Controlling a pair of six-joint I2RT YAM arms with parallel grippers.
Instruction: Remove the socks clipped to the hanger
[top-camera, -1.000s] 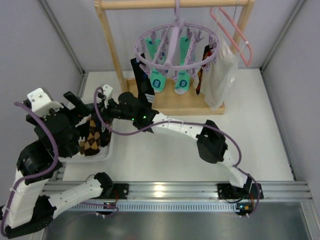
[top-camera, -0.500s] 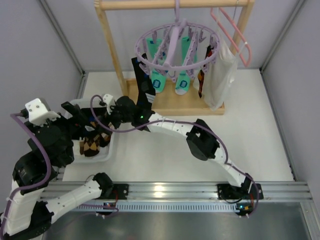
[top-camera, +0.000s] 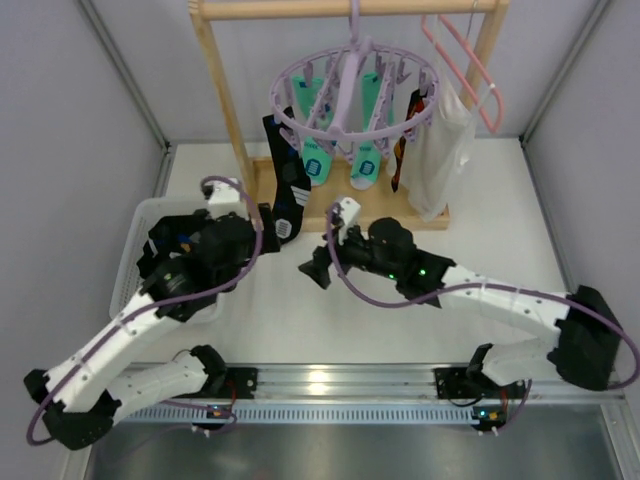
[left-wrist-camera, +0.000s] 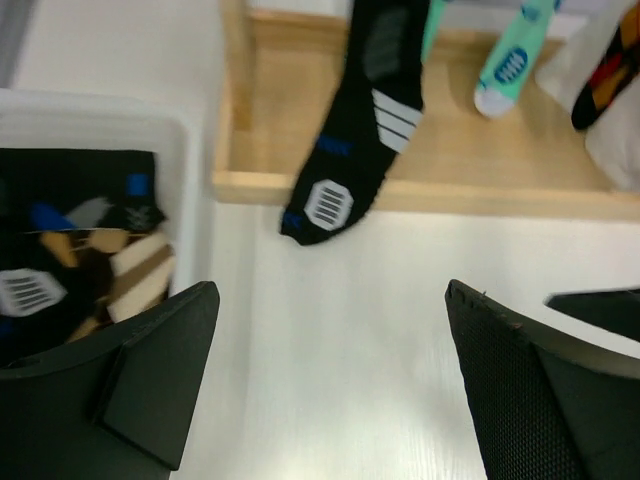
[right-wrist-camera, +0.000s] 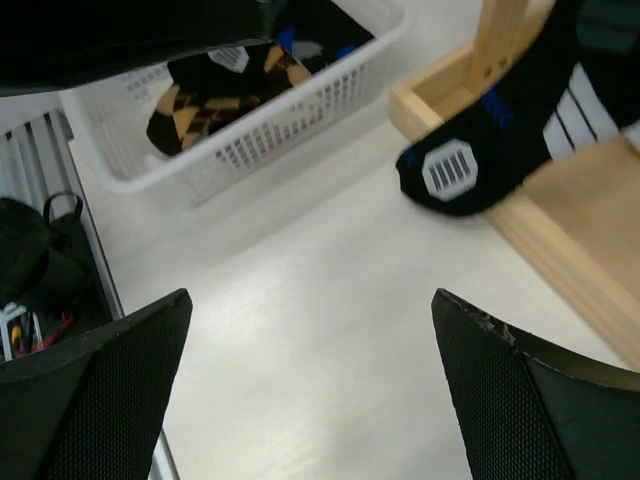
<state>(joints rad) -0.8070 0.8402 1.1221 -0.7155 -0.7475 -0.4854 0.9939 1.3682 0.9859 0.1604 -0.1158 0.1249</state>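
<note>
**Desk:** Where are you in the job?

**Me:** Between pulls, I'd say. My left claw (left-wrist-camera: 330, 385) is spread wide with nothing in it. My right claw (right-wrist-camera: 315, 395) is spread wide too, and also empty. Both hang well above the table.

**Desk:** And the socks?

**Me:** The lavender ring hanger (top-camera: 350, 92) is up on the wooden rack (left-wrist-camera: 450, 165), well above both claws. I count four socks clipped to it that I can see. The black sock (left-wrist-camera: 335, 185) hangs straight ahead of my left claw, with its toe just over the rack's base board. It's also ahead of my right claw, off to the right. Further right of the left claw is a teal sock (left-wrist-camera: 505, 70), with a second teal sock (top-camera: 315, 160) beside it. A dark sock (left-wrist-camera: 600, 70) with orange-red markings is at the far right edge.

**Desk:** What does the next move call for?

**Me:** I'd go for the black one, since it's nearest. I need to bring the left claw forward so the sock sits between the fingers, pinch it, then pull down until the clip lets go. The ring hangs free, so I expect it to swing, and the right arm is close by, so I'd want it out of the way.

**Desk:** And the containers?

**Me:** Just one, a white basket (left-wrist-camera: 195, 160) right beside my left claw on its left. A black sock with blue and white marks and a brown-orange argyle one lie in it. I can't tell if there's more underneath.
</note>
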